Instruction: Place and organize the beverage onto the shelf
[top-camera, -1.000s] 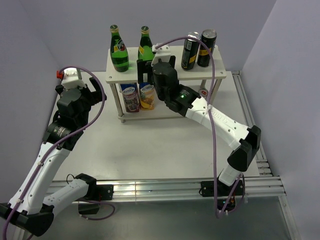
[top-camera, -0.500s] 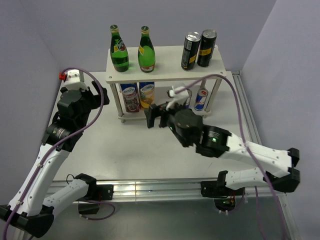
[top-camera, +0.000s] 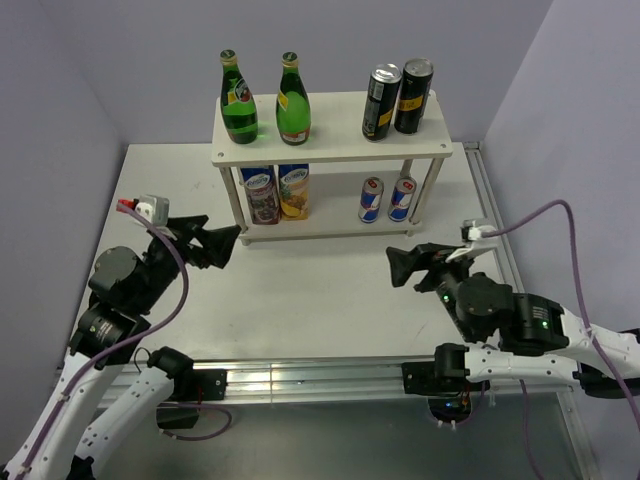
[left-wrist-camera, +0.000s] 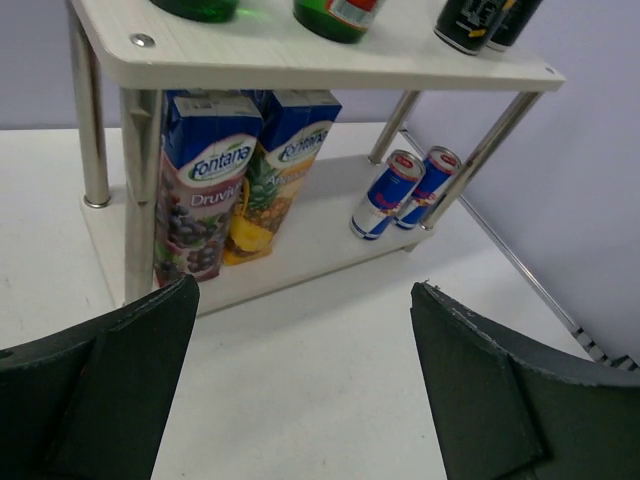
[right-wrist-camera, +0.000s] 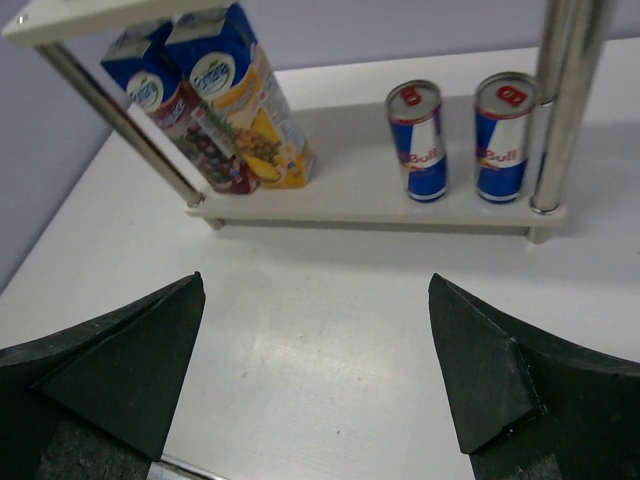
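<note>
Only overhead shows green bottles (top-camera: 238, 105) whole; left end effector (left-wrist-camera: 305, 288), right end effector (right-wrist-camera: 315, 280) agape, empty.

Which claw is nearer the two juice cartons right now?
Left. The left claw hangs just front-left of the juice cartons; the right claw sits farther off, front-right.

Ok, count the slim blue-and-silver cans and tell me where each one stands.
2. Both stand upright on the lower board of the pale cream wooden shelf, at its right end: one slim blue-and-silver can on the left, the other right of it. None appears hidden.
</note>
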